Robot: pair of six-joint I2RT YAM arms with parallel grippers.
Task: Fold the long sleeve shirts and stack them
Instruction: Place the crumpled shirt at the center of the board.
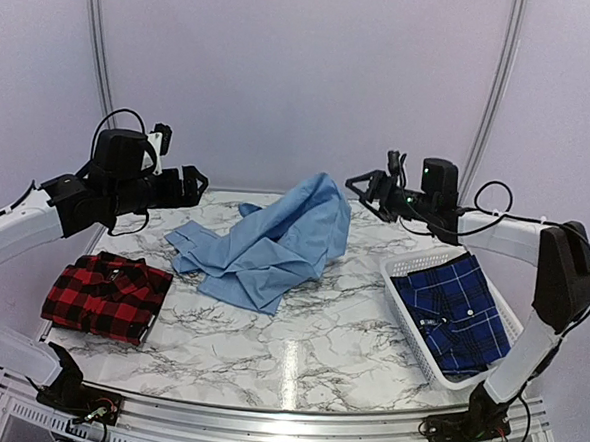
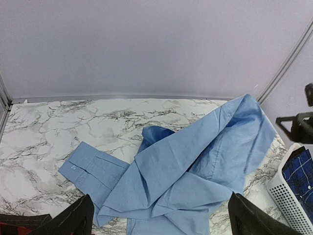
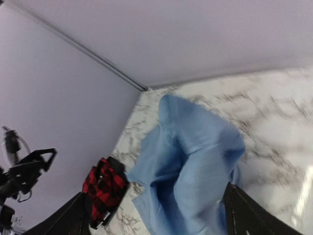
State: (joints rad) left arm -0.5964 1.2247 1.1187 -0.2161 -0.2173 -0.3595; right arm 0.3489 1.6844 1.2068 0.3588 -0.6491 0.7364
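Light blue shirt (image 1: 273, 245) heaped at centre of table (image 1: 307, 357) — near edge open. Left gripper (image 1: 195, 182) and right gripper (image 1: 362, 182) flank it, jaws spread.

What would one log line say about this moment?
blue shirt: crumpled, mid-table | check shirt: folded, left | plaid shirt: in basket | left end effector: open | right end effector: open

A robot lab booth: plain white walls (image 1: 284, 70), marble-top table (image 1: 307, 352).
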